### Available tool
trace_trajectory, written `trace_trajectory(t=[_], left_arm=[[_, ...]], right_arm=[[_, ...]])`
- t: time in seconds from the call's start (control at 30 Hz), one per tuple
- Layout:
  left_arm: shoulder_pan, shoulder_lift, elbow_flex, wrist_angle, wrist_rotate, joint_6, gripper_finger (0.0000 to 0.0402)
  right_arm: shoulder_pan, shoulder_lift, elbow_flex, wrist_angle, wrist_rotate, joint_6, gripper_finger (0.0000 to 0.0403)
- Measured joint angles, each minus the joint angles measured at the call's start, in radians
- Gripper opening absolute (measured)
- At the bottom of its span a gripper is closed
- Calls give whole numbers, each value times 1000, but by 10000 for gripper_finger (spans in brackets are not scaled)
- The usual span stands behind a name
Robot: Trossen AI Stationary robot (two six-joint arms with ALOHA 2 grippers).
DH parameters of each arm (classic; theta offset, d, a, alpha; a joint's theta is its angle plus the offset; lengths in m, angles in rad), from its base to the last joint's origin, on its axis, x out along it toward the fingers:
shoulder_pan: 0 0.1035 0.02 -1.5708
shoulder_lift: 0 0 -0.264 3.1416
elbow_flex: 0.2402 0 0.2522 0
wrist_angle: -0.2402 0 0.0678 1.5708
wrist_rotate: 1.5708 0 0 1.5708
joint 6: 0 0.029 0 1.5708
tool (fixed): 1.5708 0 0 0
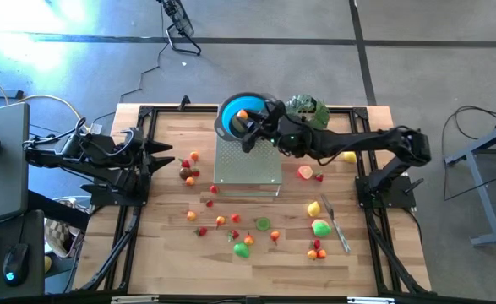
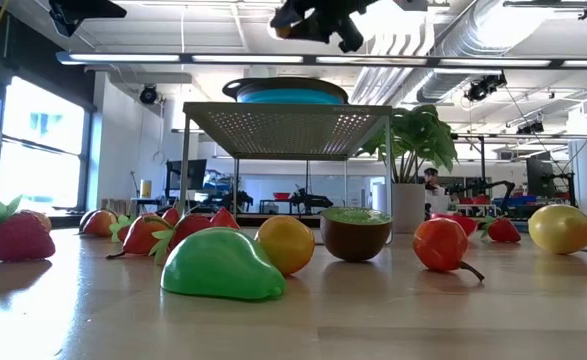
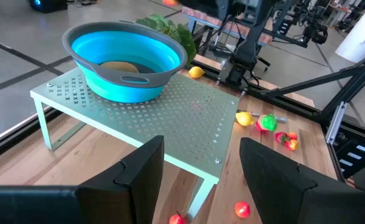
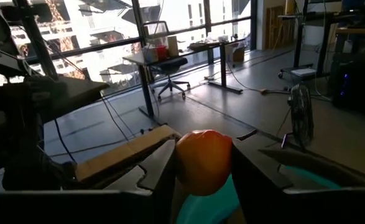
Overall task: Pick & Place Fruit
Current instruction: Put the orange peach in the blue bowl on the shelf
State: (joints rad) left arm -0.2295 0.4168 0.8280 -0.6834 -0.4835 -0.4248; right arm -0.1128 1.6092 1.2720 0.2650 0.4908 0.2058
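Right gripper pinches an orange fruit between its fingers, directly above the blue bowl, which lies just beneath it; release should drop it in. Left gripper, spread, waits well apart.

The high view looks straight down on the wooden counter; the low view sits at its surface. Both, seemingly, share the round blue collapsible bowl.

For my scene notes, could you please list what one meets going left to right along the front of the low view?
Red strawberry → green pear → orange fruit → halved kiwi → red-orange fruit with stem → yellow lemon.
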Motion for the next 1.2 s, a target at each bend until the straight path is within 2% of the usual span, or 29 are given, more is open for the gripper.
trace_trajectory(t=[0.53,1.2], left_arm=[[0,0,0,0,0,0,205],[0,0,0,0,0,0,205]], right_arm=[[-14,1,0,-105,8,-1,133],[-15,1,0,-133,6,-1,133]])
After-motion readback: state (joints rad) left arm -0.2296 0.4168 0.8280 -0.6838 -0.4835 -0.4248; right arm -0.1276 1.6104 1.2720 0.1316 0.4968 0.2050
